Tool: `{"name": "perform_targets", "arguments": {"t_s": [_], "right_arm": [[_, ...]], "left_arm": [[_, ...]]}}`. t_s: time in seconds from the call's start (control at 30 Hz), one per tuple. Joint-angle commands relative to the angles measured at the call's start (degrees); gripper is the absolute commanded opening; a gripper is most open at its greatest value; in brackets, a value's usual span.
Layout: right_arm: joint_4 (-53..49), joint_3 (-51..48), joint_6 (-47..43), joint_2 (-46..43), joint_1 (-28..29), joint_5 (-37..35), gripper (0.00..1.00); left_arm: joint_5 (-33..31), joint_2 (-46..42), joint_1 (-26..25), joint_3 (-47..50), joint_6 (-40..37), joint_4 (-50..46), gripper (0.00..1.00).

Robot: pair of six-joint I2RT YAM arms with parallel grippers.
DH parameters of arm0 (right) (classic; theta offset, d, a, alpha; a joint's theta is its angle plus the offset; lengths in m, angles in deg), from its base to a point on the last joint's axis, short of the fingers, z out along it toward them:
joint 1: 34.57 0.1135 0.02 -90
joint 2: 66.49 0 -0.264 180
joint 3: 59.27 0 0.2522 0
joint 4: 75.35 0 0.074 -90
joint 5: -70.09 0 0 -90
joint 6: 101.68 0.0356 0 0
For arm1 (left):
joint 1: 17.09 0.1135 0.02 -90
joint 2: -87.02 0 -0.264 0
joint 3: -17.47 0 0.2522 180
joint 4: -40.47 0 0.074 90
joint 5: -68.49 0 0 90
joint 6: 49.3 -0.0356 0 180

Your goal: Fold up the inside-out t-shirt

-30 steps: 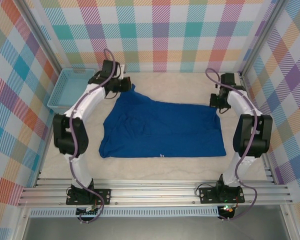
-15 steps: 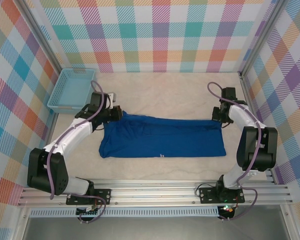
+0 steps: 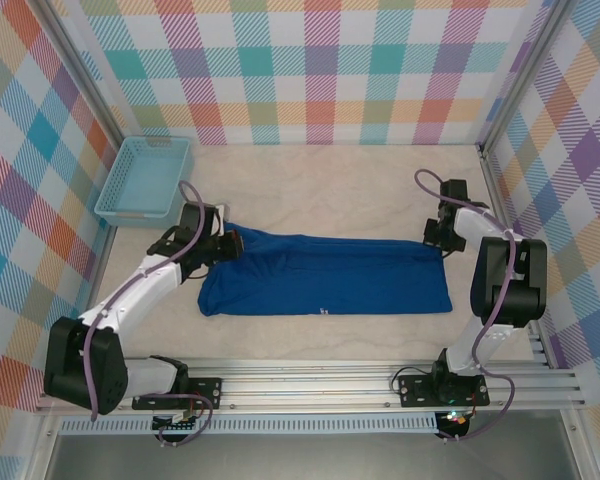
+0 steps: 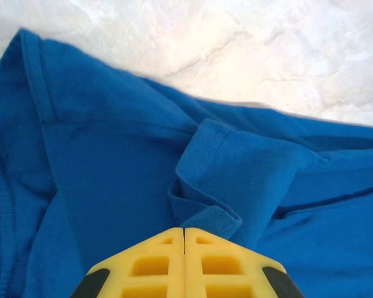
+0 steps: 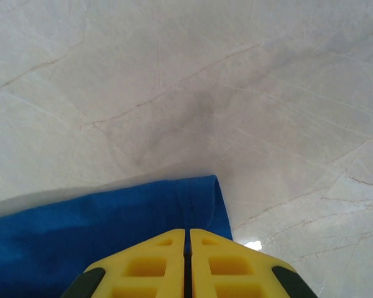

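A basket [image 3: 143, 178] sat at the far left corner of the table [image 3: 330, 185]. Nearer the arms, the left gripper [image 3: 230, 243] was raised at the far left corner of the shirt [image 3: 325, 275], its fingers [image 4: 155, 264] pressed together on a bunched fold of hem. The shirt lay mid-table as a wide blue band, a small print [image 3: 323, 311] at its near edge. At its far right corner the right gripper [image 3: 432, 233] had its fingers [image 5: 227, 264] closed tight, the hem running in between their tips
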Motion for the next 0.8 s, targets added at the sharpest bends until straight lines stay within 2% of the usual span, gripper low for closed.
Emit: {"name": "perform_targets", "arguments": {"t_s": [0.0,0.3,0.43,0.5,0.57,0.7,0.77], "right_arm": [[0.1,2.1,0.8,0.9,-0.2,0.7,0.09],[-0.3,2.0,0.2,2.5,-0.2,0.3,0.09],[-0.9,2.6,-0.3,3.4,-0.2,-2.2,0.11],[-1.7,3.2,0.2,3.5,-0.2,-2.2,0.16],[-2.4,3.5,0.7,3.0,-0.2,-2.1,0.23],[-2.8,3.7,1.3,-0.6,-0.2,-0.3,0.38],[-1.7,3.2,1.3,-3.0,-0.1,2.7,0.43]], "left_arm": [[0.2,-2.7,-1.4,0.3,1.3,-1.4,0.00],[-3.6,-1.0,-4.1,4.9,2.1,-4.3,0.00],[-1.6,-0.4,-5.5,7.4,3.6,-3.7,0.02],[-0.1,-0.4,-5.9,8.6,5.1,-4.4,0.05],[1.1,-0.6,-6.2,10.0,6.4,-5.9,0.10],[5.9,-1.5,-6.5,12.1,8.7,-9.9,0.28],[5.5,-1.8,-6.5,11.0,8.5,-12.2,0.39]]}}
